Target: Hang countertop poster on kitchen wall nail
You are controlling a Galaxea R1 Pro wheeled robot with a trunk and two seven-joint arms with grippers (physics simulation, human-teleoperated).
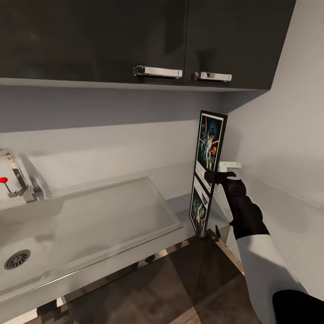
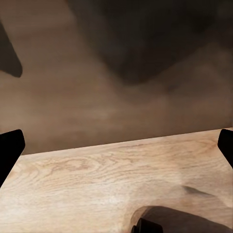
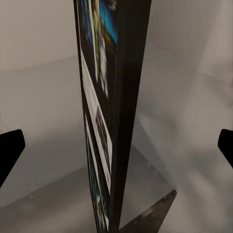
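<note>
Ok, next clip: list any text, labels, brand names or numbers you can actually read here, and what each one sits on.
No text is readable in any view.
The poster: the white band under the artwork carries dark marks, too small and blurred to read in the head view, seen nearly edge-on in the right wrist view.
The upper cabinets, tap and sink: no markings visible.

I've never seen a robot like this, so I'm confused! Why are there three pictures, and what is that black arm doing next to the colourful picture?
It's a pretend robot inside a computer game, with three cameras. The big picture comes from its head, looking down at a grey kitchen countertop with a sink. The other two come from cameras on its wrists. The right claw reaches the poster, which stands upright on the worktop. From the right wrist you see the poster edge-on between the open fingertips, not squeezed yet. The left claw's camera looks down at the wooden floor.
</note>
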